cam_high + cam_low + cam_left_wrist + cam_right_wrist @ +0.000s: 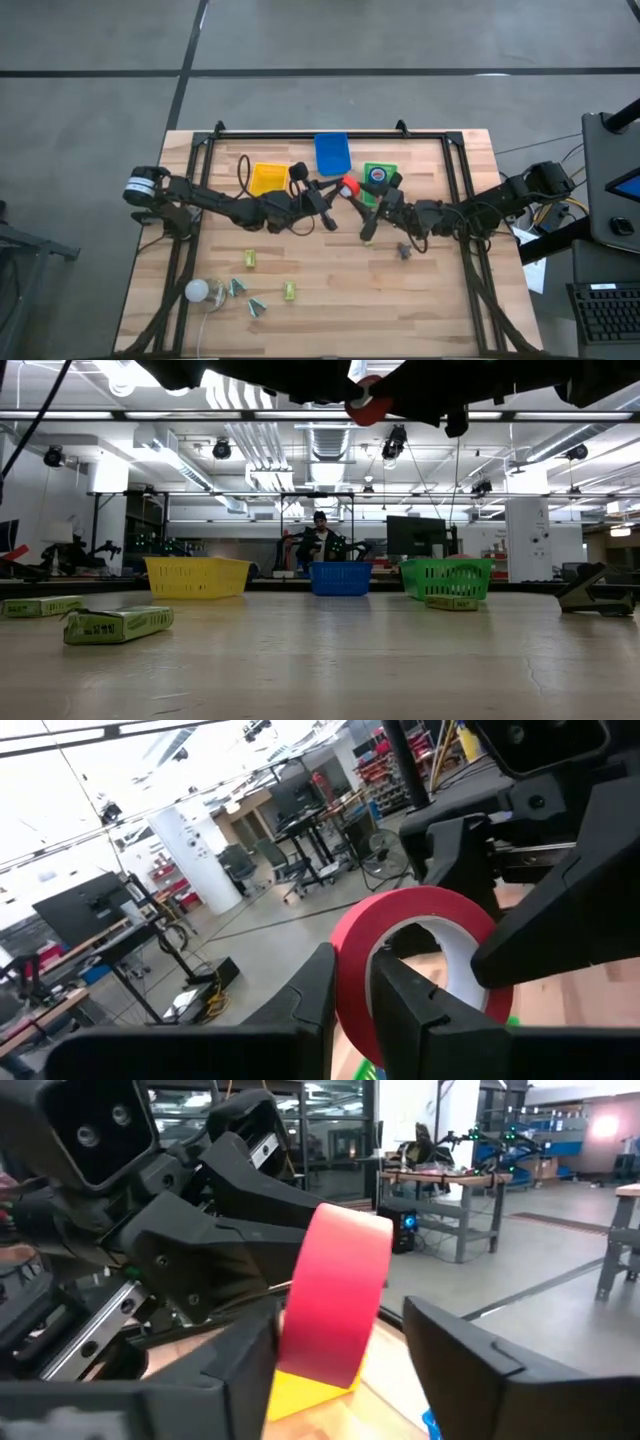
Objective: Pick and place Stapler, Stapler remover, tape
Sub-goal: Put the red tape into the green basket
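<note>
one red tape roll (350, 186) hangs in the air above the table's middle, clear of the wood, between the two grippers. left gripper (338, 191) is clamped on it: in the left wrist view one dark finger (415, 1010) passes through the pale core and the other presses the outer red face, roll (415, 965) upright on edge. right gripper (375, 205) faces it from the other side; in the right wrist view the roll (335, 1295) sits in the gap between that gripper's two fingers (480, 1355), jaws apart, not visibly touching the tape. in the low view the roll (368, 400) shows high up under the dark arms.

behind, along the far side of the wooden table (330, 290): yellow tray (267, 178), blue tray (332, 152), green tray (380, 178) holding a blue roll (378, 175). a dark stapler remover (404, 250) lies on the wood near the right arm. small green boxes (250, 260) lie nearer the front edge, toward the left. a person (320, 540) sits well beyond the table.
</note>
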`<state>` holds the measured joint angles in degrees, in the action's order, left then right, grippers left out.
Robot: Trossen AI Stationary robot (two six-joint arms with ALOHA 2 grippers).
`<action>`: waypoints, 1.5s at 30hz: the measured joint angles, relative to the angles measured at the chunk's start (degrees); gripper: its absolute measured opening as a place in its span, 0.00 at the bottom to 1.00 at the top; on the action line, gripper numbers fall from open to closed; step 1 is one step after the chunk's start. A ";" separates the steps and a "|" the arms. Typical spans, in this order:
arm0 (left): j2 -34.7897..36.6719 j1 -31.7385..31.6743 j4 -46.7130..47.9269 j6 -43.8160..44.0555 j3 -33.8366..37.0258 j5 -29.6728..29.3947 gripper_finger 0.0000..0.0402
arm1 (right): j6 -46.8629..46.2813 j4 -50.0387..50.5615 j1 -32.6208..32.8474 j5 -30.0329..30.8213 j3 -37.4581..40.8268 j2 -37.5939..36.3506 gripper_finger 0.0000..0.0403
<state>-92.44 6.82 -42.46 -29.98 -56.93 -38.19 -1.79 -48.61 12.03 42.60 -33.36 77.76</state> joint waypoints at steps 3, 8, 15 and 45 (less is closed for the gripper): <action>-0.04 -0.03 0.02 0.02 0.00 0.22 0.13 | 0.82 0.23 0.00 -0.04 0.00 0.02 0.39; -0.04 -0.04 0.01 -0.35 0.01 1.60 0.13 | 1.50 0.16 0.00 0.23 0.00 0.02 0.25; -0.04 -0.03 -0.04 0.26 0.07 2.81 0.24 | 2.20 0.49 0.00 0.81 0.07 0.02 0.27; 0.42 0.38 -2.10 2.65 0.07 3.54 0.47 | -8.26 63.44 -2.07 11.52 0.22 -14.34 0.28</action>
<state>-92.03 7.20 -44.56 -27.33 -56.86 -34.65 -10.05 14.84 9.96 54.12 -33.15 63.42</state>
